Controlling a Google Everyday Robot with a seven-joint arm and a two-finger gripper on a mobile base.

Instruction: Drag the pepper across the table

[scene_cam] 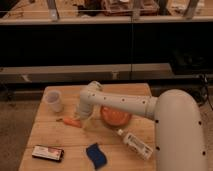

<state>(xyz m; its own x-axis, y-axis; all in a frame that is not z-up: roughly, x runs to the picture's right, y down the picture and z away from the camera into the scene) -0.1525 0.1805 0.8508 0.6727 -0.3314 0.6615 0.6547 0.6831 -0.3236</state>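
Most of the counter [50,134] seemingly remained to be crossed, so the drag looked barely begun. The claw [84,118] hung low, at the three o'clock end of the pepper [71,121], which lay left of centre. Whether it held anything, I could not tell. Pale jointed planks; dark shelving [100,45] stood at twelve o'clock.

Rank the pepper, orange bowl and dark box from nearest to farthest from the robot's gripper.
The gripper hangs over the table, middle-left.
1. Pepper, just left of it.
2. Orange bowl, to its right.
3. Dark box, front-left corner.
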